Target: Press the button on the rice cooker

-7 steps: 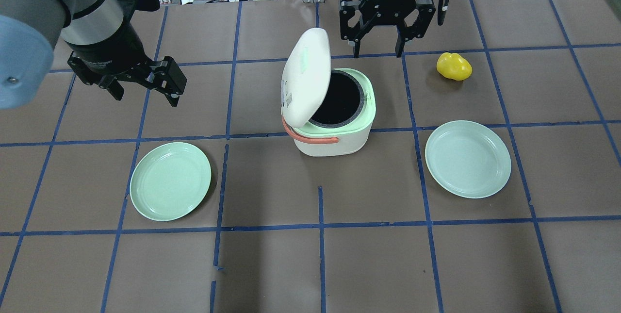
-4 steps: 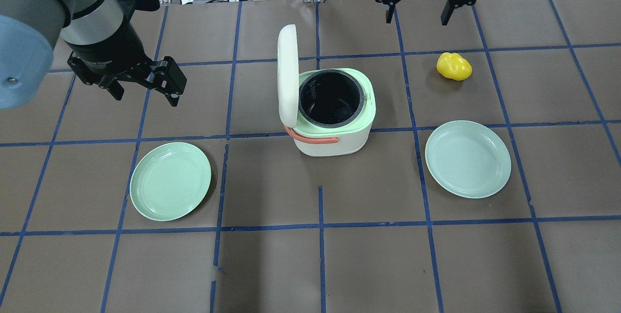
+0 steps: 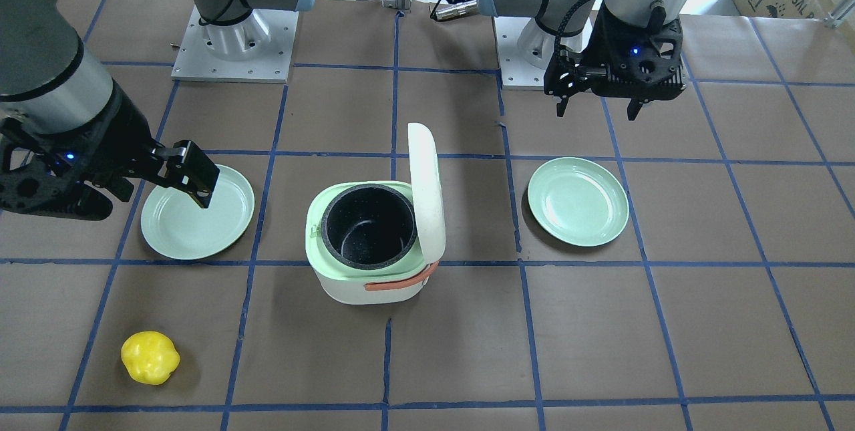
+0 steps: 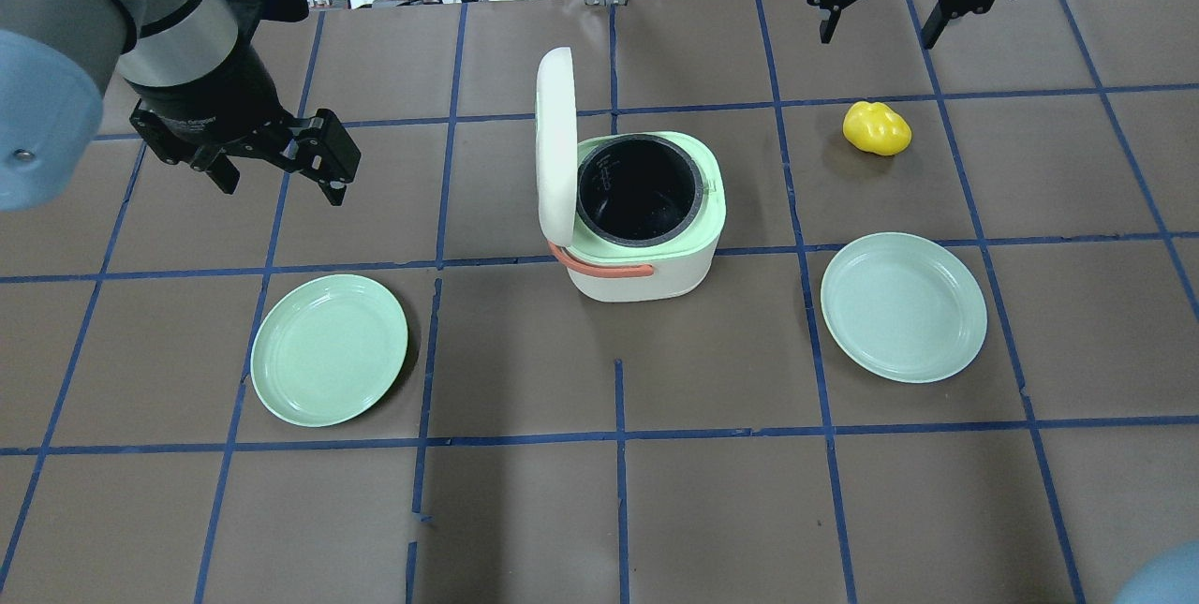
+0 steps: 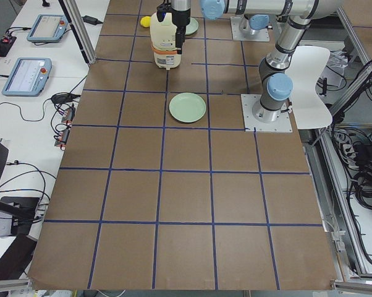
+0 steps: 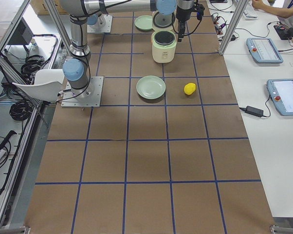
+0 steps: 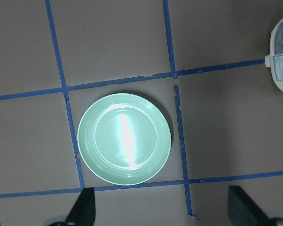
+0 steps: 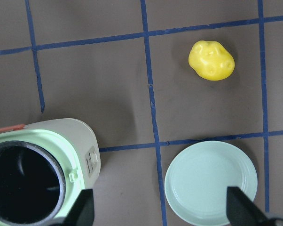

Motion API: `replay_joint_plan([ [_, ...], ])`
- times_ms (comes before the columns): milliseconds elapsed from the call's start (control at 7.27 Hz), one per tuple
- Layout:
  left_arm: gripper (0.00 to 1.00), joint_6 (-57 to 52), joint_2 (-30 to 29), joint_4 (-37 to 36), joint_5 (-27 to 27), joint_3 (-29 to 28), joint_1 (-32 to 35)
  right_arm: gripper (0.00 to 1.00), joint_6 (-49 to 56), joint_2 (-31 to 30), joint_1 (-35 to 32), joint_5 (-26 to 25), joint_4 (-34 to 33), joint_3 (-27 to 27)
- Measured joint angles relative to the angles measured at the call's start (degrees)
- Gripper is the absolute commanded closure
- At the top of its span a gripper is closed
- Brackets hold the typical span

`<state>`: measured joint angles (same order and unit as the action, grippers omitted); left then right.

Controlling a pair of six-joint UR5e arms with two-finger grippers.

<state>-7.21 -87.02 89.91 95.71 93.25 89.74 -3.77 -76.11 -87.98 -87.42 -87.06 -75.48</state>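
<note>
Rice cooker at centre, lid upright; left claw upper left and right claw upper right gape empty; a careless sweep could strike the lid.

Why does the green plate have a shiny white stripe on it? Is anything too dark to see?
Left wrist view: the stripe is glare, light bouncing off the glossy plate. Right wrist view: the inside of the rice cooker is nearly black, so little shows in there.

upright lid blocks rice cooker left side | top, right open | left plate, right plate flank front
</note>
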Motion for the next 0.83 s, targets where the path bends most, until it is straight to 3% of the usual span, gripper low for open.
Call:
replay_joint_plan([
  [275,0.0,0.0,0.0,0.0,0.0,0.0,0.0,0.0,0.04,-3.03,0.2,0.1,-1.97,-7.75],
  [826,0.0,0.0,0.0,0.0,0.0,0.0,0.0,0.0,0.0,-4.68,0.39,-0.16,-1.99,-7.99],
])
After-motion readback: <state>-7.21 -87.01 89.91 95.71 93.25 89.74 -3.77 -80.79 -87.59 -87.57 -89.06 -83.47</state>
